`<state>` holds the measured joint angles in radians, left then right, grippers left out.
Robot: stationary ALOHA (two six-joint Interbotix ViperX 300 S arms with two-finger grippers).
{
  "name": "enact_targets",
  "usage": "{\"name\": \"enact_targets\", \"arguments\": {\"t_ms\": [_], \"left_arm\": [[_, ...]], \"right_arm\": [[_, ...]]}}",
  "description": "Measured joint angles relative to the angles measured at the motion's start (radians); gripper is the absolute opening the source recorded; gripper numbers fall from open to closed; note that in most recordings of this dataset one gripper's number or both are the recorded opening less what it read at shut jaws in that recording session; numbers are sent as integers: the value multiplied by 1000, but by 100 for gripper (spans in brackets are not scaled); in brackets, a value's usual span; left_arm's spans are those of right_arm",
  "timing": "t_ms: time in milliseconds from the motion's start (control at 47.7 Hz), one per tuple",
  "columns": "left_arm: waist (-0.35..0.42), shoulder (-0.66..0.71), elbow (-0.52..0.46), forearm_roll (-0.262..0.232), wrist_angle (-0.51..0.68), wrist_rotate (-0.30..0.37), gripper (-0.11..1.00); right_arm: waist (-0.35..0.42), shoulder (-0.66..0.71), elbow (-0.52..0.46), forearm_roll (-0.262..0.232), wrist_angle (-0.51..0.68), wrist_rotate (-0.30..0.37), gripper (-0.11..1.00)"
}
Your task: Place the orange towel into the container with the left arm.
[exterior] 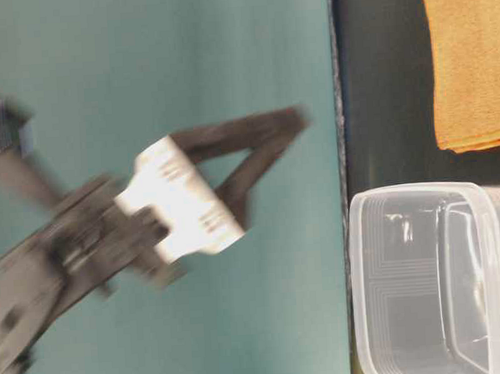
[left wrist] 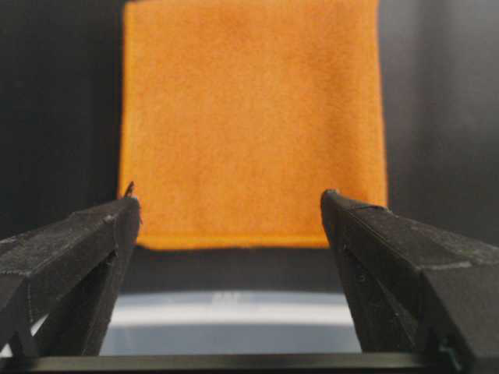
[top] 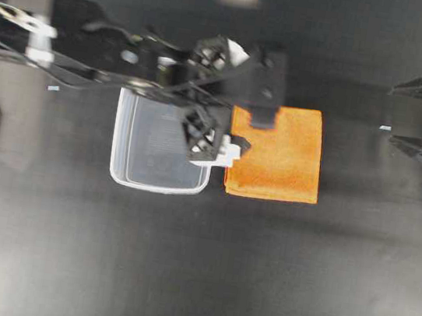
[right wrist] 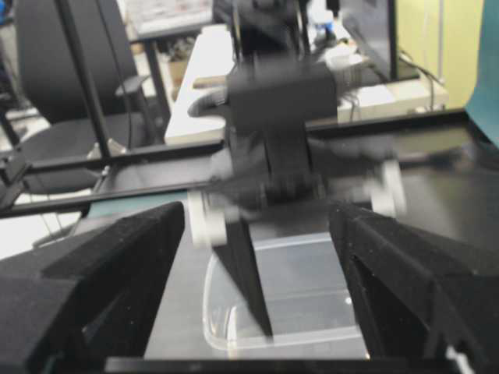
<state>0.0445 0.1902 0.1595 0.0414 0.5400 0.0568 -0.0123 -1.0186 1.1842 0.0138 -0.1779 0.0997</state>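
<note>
The left gripper [left wrist: 230, 206] stands wide, its two black fingers [left wrist: 78, 249] well apart and nothing between them. Seen from overhead, it hangs over the gap where the container [top: 128, 158] meets the towel [top: 282, 156], its fingers reaching across the towel's near edge; whether they touch the cloth cannot be told. The right gripper [right wrist: 257, 226] is also wide and holds nothing; its arm sits at the far right of the overhead view, well apart from both things.

The towel lies flat and folded on the table [top: 193, 281], just beside the container on its right, outside it. It is close to square, so it has no clear long axis; its edges run parallel to the container's walls. In the table-level view its layered folded edge faces the container. In the left wrist view it fills the space beyond the open fingers, square-on, with the container's rim a pale band below.

The container stands upright, clear, with nothing in it, its long side running up and down in the overhead view.

The table is matte black. A teal wall [exterior: 143, 75] shows behind it, and the right wrist view takes in an office chair [right wrist: 70, 86] and a desk [right wrist: 234, 78] beyond.
</note>
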Motion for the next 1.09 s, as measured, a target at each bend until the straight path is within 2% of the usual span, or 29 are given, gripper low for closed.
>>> {"name": "enact_targets", "arguments": {"t_ms": [231,587,881,985,1090], "left_arm": [[-8,178,-129,0,3,95,90],[-12,354,-249,0,40,87,90],[-12,400,-268,0,55,83,89],[-12,400,-265,0,58,83,83],[-17,399,-264,0,66,87,63]], "right_arm": [[-18,-40,0,0,5,2,73],[-29,-84,-2,2,81,-2,73],[-32,-100,0,0,92,-2,72],[-32,-107,0,2,94,-2,72],[-31,-114,-2,0,94,-2,72]]}}
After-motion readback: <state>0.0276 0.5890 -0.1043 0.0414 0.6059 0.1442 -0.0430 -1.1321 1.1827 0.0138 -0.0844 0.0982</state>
